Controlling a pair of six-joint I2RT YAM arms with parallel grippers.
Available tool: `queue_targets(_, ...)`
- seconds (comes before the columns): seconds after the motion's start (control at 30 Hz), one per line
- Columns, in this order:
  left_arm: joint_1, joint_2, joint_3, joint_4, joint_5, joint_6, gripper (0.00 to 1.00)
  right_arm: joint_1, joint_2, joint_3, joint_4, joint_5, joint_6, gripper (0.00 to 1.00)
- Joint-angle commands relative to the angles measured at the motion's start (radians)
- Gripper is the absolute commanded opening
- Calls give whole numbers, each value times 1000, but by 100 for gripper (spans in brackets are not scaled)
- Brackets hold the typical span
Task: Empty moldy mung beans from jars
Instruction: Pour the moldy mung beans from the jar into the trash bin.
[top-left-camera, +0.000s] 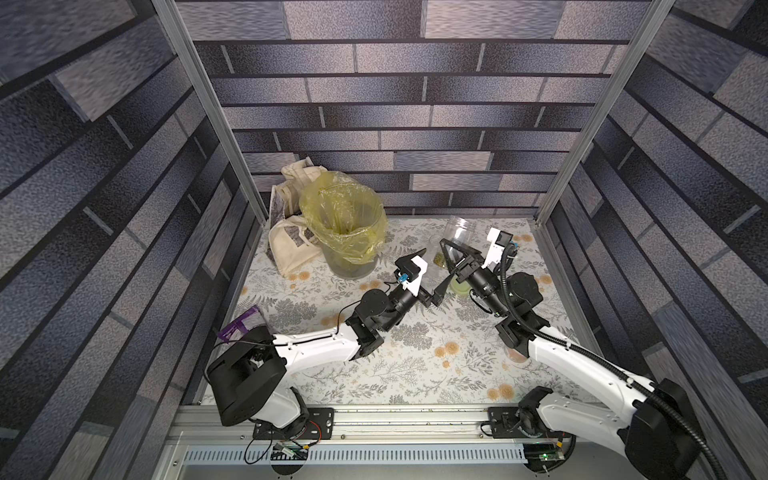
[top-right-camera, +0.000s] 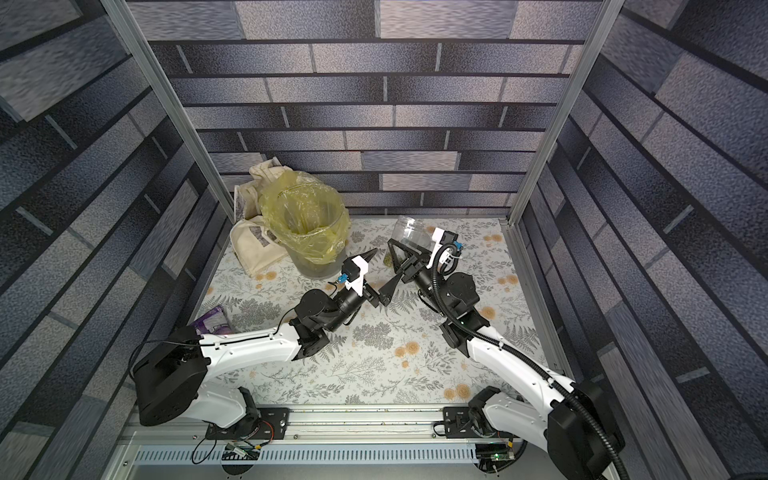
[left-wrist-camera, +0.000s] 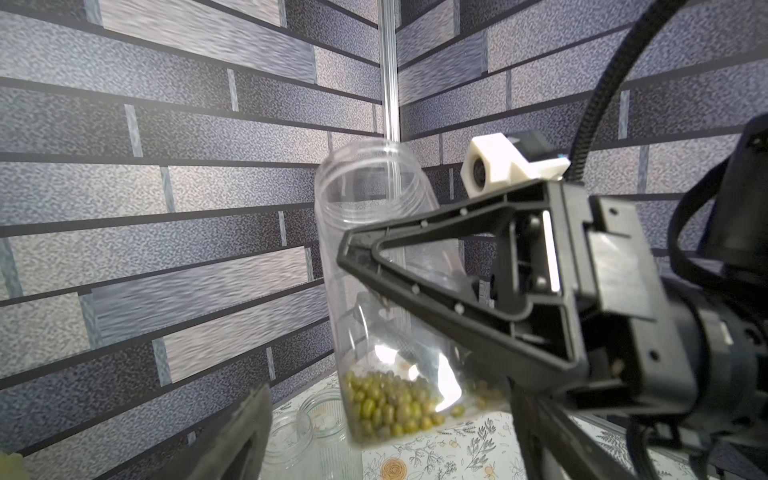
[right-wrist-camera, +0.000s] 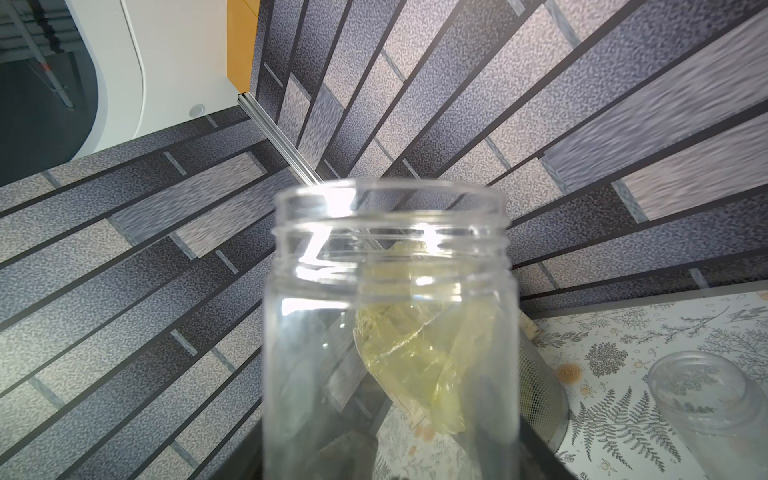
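My right gripper (top-left-camera: 454, 250) is shut on a clear lidless jar (top-left-camera: 459, 230), holding it above the table at the back right, a little tilted, mouth up. The mung beans (left-wrist-camera: 390, 405) lie in a small green heap at its bottom, also showing in a top view (top-right-camera: 386, 260). In the right wrist view the jar (right-wrist-camera: 390, 332) fills the space between my right gripper (right-wrist-camera: 390, 461) fingers. My left gripper (top-left-camera: 437, 265) stands open, its fingers spread on either side of the jar's lower end, not touching it. In the left wrist view the left gripper (left-wrist-camera: 390, 401) frames the beans.
The grey bin with the yellow bag (top-left-camera: 340, 224) stands back left, a cream tote bag (top-left-camera: 286, 249) beside it. A pale green lid (top-left-camera: 460, 287) lies under my right wrist. Two small open jars (left-wrist-camera: 307, 424) stand behind the held jar. A purple item (top-left-camera: 241, 324) lies at the left.
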Motion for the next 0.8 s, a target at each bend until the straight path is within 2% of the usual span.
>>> queue_targets(0.0,28,-29,-4,47,9,-64,91,10,16,20,-1,-44,12,51)
queue_targets(0.4,63,28,37,47,70,-164,92,11,38,20,30,-74,8,52)
queue_targets(0.57,88,17,46,2,163,-181,97,10,26,14,14,-94,-36,52)
queue_targets(0.63,117,-25,46,-76,221,-202,100,5,8,16,-29,-96,-75,53)
queue_targets(0.77,193,-133,92,-392,319,-238,100,-6,-11,31,-108,-128,-155,55)
